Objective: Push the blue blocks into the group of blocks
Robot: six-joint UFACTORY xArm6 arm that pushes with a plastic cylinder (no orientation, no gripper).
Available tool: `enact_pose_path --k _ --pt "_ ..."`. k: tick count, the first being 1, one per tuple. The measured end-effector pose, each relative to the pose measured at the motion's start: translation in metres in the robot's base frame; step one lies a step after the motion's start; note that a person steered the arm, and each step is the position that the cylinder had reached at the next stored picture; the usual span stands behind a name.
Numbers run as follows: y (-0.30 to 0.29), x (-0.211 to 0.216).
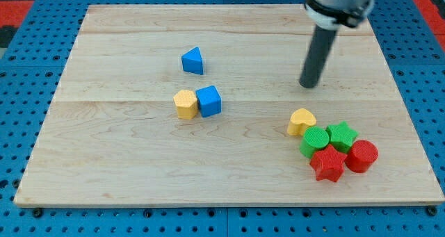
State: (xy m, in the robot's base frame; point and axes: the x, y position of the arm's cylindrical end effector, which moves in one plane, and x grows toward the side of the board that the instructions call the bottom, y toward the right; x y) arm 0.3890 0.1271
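A blue triangular block (193,60) lies left of the board's middle, toward the view's top. A blue cube (208,101) sits below it, touching a yellow hexagonal block (185,104) on its left. The group is at the view's lower right: a yellow heart block (301,121), a green round block (315,140), a green star block (341,135), a red star block (328,164) and a red round block (361,156). My tip (308,85) is right of the blue blocks and above the group, touching none.
The wooden board (125,167) lies on a blue pegboard surface (28,70). The arm's body (337,1) enters from the view's top right.
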Motion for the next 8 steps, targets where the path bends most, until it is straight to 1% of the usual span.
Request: enact_pose_path --k 2,3,4,5,6,7,8 --pt "-0.151 -0.102" --pt "-0.214 -0.073" --pt "-0.211 -0.017" --pt "-0.218 -0.057" --pt "-0.197 -0.057" --pt "-0.167 -0.011" --pt "-0.144 0.024"
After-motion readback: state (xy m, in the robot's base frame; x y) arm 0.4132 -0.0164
